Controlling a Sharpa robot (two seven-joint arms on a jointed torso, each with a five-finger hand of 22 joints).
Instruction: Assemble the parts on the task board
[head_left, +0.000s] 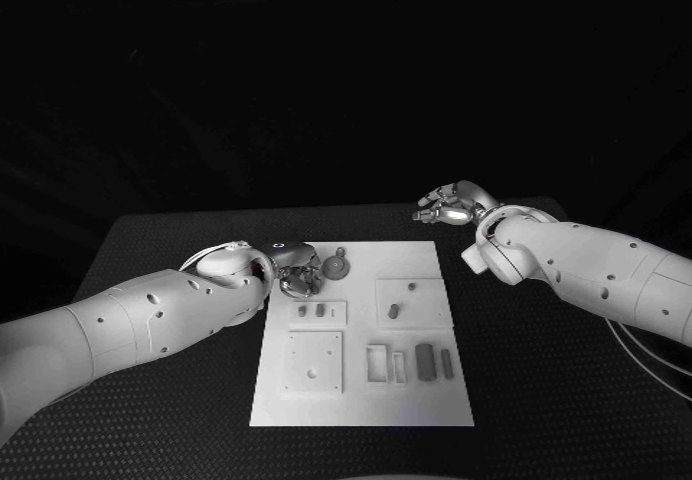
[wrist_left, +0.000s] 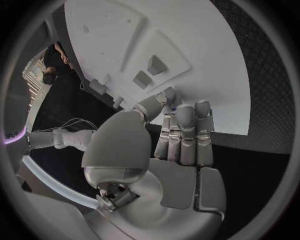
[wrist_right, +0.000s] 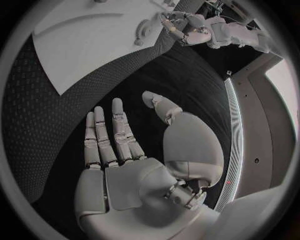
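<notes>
The white task board (head_left: 361, 330) lies in the middle of the black table, with several small grey parts on it: a round one (head_left: 335, 266) at the far left corner, small pieces (head_left: 310, 311) on a raised plate, and upright bars (head_left: 426, 362) near the front right. My left hand (head_left: 296, 272) hovers at the board's far left corner, just beside the round part, and seems to hold something. In the left wrist view its fingers (wrist_left: 184, 135) are curled in towards the thumb and close together above the board (wrist_left: 206, 60). My right hand (head_left: 454, 205) is off the board's far right corner, palm open, fingers (wrist_right: 109, 135) extended and empty.
Raised white plates sit on the board: a square one (head_left: 313, 363) at front left, another (head_left: 408, 298) at the right. Black table (head_left: 548, 400) surrounds the board on all sides. In the right wrist view the left hand (wrist_right: 187, 27) sits by the round part (wrist_right: 145, 31).
</notes>
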